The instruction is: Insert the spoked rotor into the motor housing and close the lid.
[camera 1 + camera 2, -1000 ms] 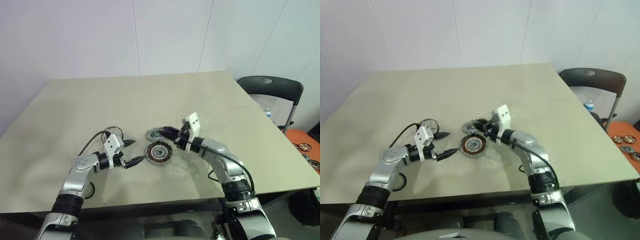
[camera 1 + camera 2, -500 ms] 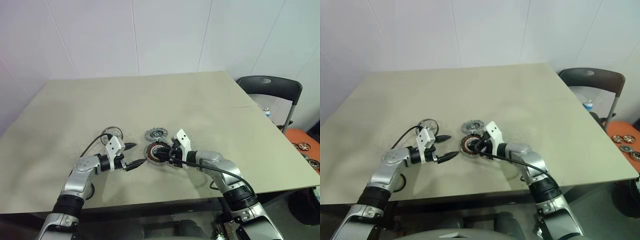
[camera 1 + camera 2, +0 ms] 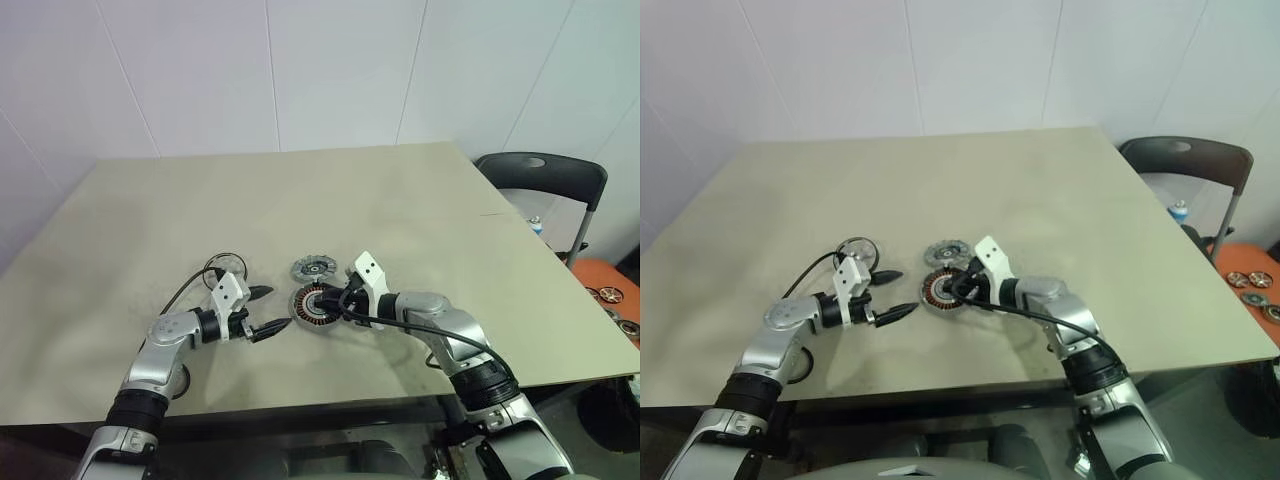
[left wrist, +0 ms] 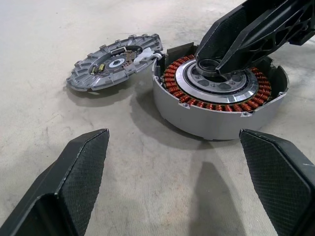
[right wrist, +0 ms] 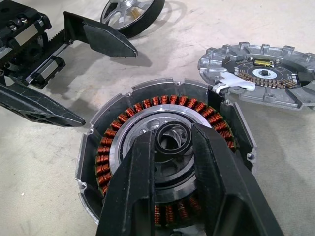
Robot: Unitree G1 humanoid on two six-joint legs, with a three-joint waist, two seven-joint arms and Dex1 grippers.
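Observation:
The motor housing (image 3: 313, 306), a grey ring of copper windings, lies open on the table. Its notched grey lid (image 3: 313, 268) lies flat beside it, joined by a white clip. My right gripper (image 5: 173, 137) reaches into the housing, and its fingers (image 5: 142, 172) sit snug on either side of the central hub ring. My left gripper (image 3: 278, 308) stands wide open just left of the housing, with nothing between its fingers (image 4: 74, 182). The spoked rotor (image 5: 133, 12), dark-rimmed with silver spokes, rests on the table behind the left gripper, partly hidden by it.
The tan table (image 3: 300, 200) spreads far behind the parts; its front edge runs close under both arms. A dark chair (image 3: 540, 175) stands off the right corner, and small wheels (image 3: 610, 295) lie on an orange surface nearer me.
My right gripper has swung from over the lid down and left onto the housing's hub. The left gripper has stayed in place, still open.

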